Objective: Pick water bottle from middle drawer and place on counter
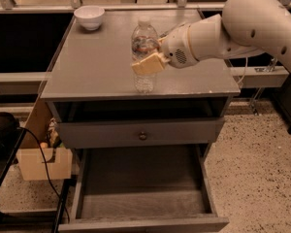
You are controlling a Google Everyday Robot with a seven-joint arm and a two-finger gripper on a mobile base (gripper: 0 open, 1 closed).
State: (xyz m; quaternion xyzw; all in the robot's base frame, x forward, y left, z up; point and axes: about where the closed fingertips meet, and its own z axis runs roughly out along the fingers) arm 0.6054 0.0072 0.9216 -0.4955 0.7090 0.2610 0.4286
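Observation:
The water bottle, clear with a white cap, stands upright over the front middle of the counter. My gripper is shut on its middle, and a tan finger crosses its front. Whether the bottle's base touches the counter, I cannot tell. The white arm reaches in from the upper right. Below, the middle drawer is pulled out and its grey floor is bare.
A white bowl sits at the counter's back left corner. The drawer front with a round knob above the open one is closed. A cardboard box and a black cable are on the floor at left.

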